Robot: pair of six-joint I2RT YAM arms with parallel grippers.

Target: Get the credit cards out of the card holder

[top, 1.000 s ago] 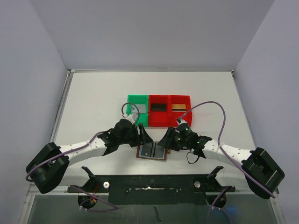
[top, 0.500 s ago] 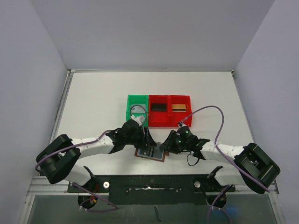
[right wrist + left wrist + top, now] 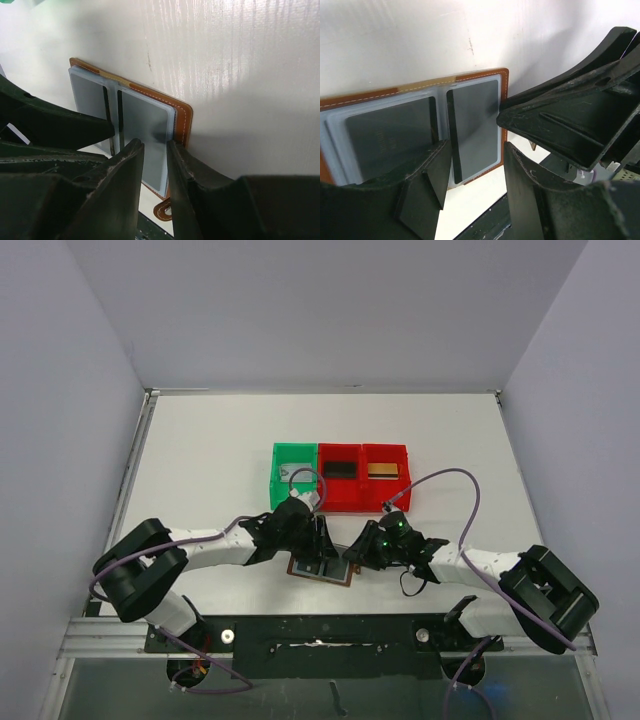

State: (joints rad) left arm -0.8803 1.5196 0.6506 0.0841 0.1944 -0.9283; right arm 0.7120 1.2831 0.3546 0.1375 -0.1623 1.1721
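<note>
Where the top view looks down on the white table (image 3: pixel 200 470), the card holder (image 3: pixel 325 568) lies open and flat close to the near edge. The left gripper (image 3: pixel 322 542) is over its far side and the right gripper (image 3: pixel 352 556) is at its right end, the two heads almost meeting above it. Well apart, farther back, a green bin (image 3: pixel 278 465) and two red bins (image 3: pixel 345 498) stand touching in a row. A black card (image 3: pixel 340 469) and a gold card (image 3: pixel 382 470) lie in the red ones, and a cable (image 3: pixel 300 471) loops over the green one. White surface runs on to either side of the holder, up to the walls. In the left wrist view the holder shows its brown stitched rim and two pale sleeves, with the credit cards (image 3: pixel 390 135) dark behind the plastic. The left gripper's fingers (image 3: pixel 427 182) stand partly apart and clamp nothing, one over the centre fold and the other just off the holder's right edge. The right gripper's black body crowds that edge and closes off that side. In the right wrist view the right gripper's fingers (image 3: pixel 125 170) leave only a narrow gap, lined up on the near edge of the closer sleeve. I cannot tell whether they pinch it. The holder's side tab (image 3: pixel 162 212) peeps out beneath them. The left gripper's dark bulk covers part of the farther sleeve, while beyond the stitched rim only white table shows.
</note>
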